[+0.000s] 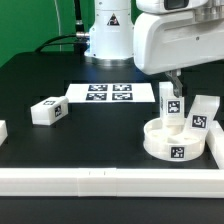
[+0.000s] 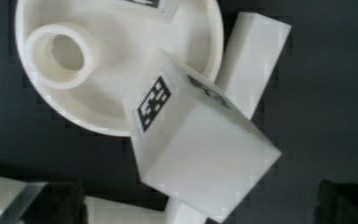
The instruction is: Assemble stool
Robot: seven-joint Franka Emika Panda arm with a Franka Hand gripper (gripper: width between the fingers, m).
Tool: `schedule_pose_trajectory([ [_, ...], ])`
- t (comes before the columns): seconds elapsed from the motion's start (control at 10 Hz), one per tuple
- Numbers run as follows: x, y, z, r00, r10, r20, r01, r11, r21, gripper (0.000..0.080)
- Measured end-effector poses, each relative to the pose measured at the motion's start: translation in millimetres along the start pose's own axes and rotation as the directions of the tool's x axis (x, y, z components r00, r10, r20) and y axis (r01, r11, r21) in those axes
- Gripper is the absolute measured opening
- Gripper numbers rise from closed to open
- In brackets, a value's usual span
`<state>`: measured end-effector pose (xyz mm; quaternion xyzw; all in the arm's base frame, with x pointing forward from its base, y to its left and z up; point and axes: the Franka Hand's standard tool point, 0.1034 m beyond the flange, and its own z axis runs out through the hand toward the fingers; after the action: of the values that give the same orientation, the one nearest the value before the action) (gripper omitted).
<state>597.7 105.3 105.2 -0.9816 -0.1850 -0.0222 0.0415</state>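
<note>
The round white stool seat (image 1: 160,146) lies at the exterior view's right; in the wrist view it (image 2: 123,70) shows a round socket (image 2: 60,50). A tagged white leg (image 1: 172,110) stands on the seat, slightly tilted. My gripper (image 1: 172,93) is right above it, open. In the wrist view the leg (image 2: 202,145) lies between the dark fingers (image 2: 348,200) with a gap on each side, and my gripper (image 2: 190,208) does not touch it. A second leg (image 1: 201,115) stands upright on the seat and also shows in the wrist view (image 2: 250,60). A third leg (image 1: 47,111) lies far to the left.
The marker board (image 1: 110,94) lies behind the middle of the black table. White border rails run along the front (image 1: 100,180) and the right side (image 1: 216,145). Another white part (image 1: 2,130) shows at the left edge.
</note>
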Motion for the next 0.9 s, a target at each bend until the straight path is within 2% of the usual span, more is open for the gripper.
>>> schedule_pose_trajectory([
  [0.2,-0.5,1.4,0.4,0.997,-0.080,0.002,0.080,0.997,-0.003,0.0649],
  [0.4,0.9,1.3,6.5,0.943,-0.332,0.016,0.333,0.942,-0.037,0.0649],
  [0.9,-4.6,6.9,18.1,0.804,-0.591,0.071,0.594,0.803,-0.043,0.0649],
])
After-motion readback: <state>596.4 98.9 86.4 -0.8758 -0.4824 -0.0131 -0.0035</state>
